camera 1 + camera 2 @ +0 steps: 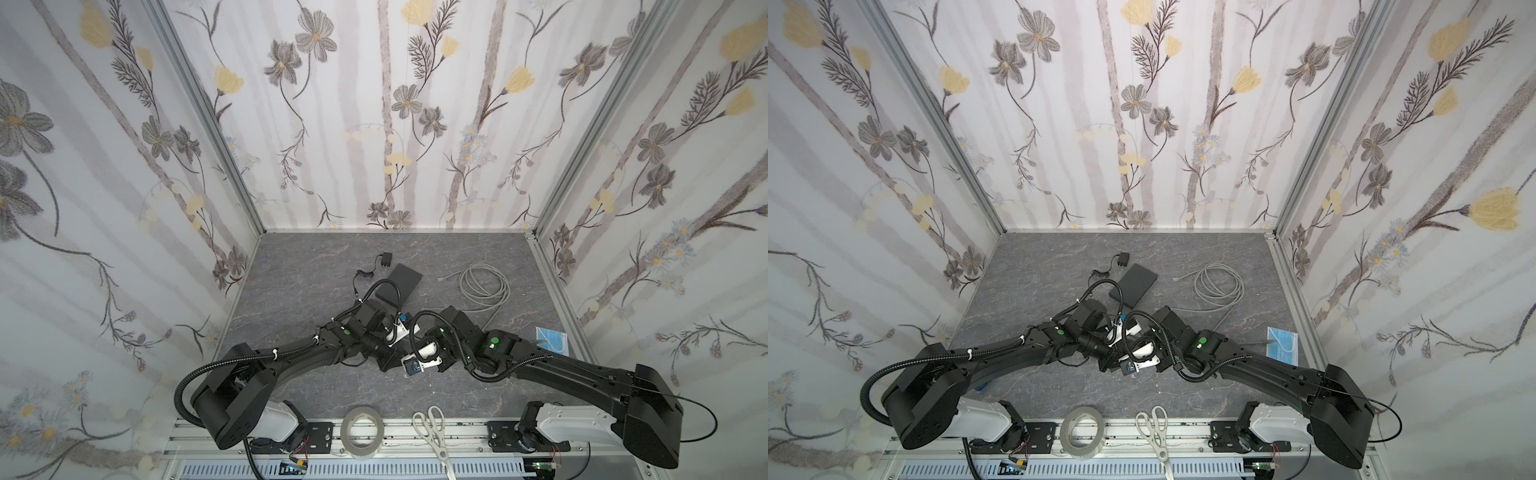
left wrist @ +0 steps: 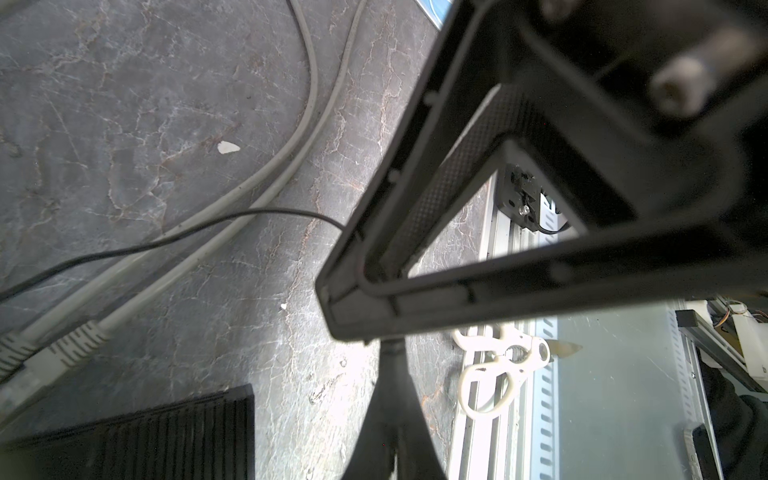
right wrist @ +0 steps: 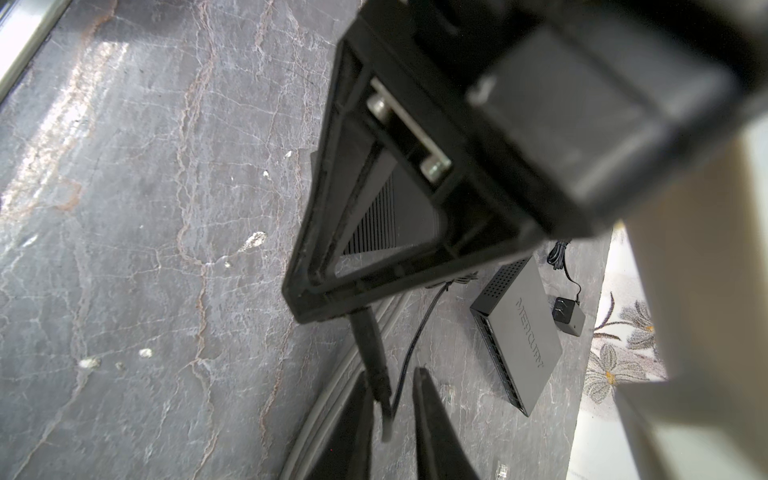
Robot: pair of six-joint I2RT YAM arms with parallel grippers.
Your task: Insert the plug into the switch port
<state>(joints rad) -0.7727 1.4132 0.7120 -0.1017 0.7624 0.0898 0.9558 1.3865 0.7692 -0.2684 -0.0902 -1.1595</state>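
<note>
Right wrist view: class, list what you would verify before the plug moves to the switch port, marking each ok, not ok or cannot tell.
1. Left hand shut on the power plug: ok.
2. Right hand clamped on the power plug: not ok; its fingers straddle it with a gap.
3. Power plug at the Mercury switch: not ok; the switch sits apart.
4. Port row unobstructed: ok.
5. Black cord clear of the grey Ethernet cable: not ok; it crosses it.
</note>
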